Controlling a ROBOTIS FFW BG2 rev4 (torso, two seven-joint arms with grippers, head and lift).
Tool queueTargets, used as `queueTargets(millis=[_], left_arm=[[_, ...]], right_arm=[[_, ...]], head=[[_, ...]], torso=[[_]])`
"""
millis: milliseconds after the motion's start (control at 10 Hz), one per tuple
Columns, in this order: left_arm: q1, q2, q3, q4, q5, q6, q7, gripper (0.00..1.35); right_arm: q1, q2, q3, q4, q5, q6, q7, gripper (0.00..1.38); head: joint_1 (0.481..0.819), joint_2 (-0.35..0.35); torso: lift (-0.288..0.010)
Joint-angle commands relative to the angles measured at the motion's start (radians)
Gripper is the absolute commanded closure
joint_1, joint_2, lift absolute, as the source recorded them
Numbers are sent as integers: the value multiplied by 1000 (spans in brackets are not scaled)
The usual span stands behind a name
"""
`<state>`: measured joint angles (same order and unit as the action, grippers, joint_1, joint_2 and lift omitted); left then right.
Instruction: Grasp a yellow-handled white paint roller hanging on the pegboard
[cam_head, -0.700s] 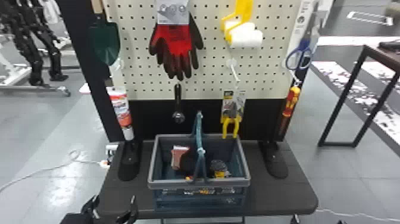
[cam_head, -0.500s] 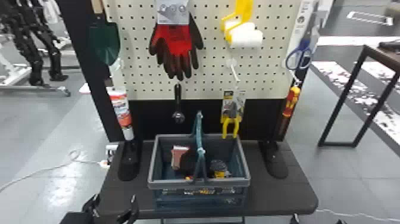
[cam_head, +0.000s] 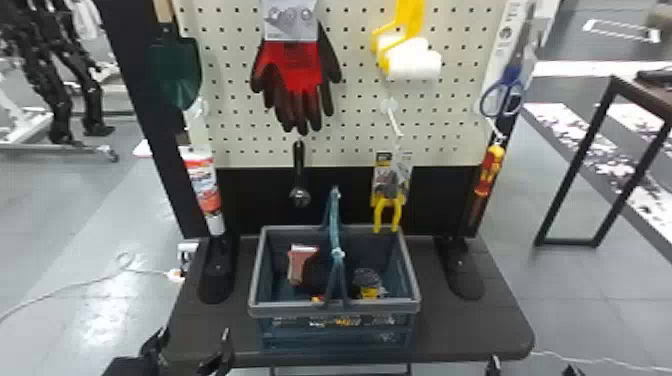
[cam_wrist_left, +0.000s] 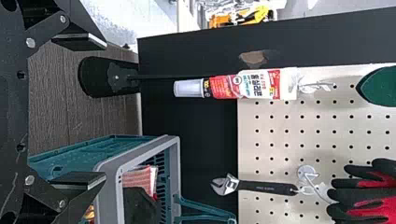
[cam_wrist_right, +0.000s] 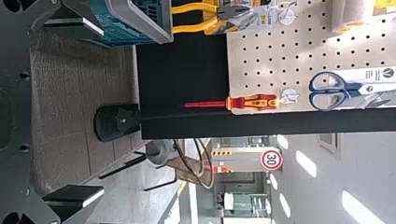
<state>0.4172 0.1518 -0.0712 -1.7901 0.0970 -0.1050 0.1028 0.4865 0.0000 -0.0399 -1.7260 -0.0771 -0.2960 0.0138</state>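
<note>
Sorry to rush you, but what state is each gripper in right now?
Left gripper: open, holding nothing.
Right gripper: open, holding nothing.

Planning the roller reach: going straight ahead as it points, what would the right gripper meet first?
The right gripper would likely meet the pegboard stand's black foot on the table, with the black panel just behind; depth is unclear.

Hand (cam_wrist_right: 88, 111) spread wide; screwdriver (cam_wrist_right: 243, 102), scissors (cam_wrist_right: 334, 90), pliers (cam_wrist_right: 210, 16) on pegboard (cam_wrist_right: 261, 60).
</note>
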Motion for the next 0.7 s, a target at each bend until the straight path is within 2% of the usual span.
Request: queueTargets(millis=[0, 200, 300, 400, 600], left_arm=[[0, 3, -1, 0, 6, 1, 0, 298], [0, 8, -7, 0, 9, 11, 0, 298], [0, 8, -10, 0, 9, 21, 0, 298], [-3, 8, -12, 0, 9, 22, 0, 298], [-9, 17, -18, 0, 13, 30, 0, 298]], right_arm=[[-8, 1, 0, -20, -20, 2, 0, 124], [-19, 1, -9, -119, -46, 90, 5, 101], [-42, -6, -28, -162, -56, 155, 44, 93], [-71, -12, -49, -224, -47, 268, 97, 125], [-167, -11, -101, -325, -18, 469, 206, 84]], head=[[549, 0], [549, 0], [549, 0], [549, 0], [549, 0]], torso=[[-100], [-100], [-100], [-100], [-100]])
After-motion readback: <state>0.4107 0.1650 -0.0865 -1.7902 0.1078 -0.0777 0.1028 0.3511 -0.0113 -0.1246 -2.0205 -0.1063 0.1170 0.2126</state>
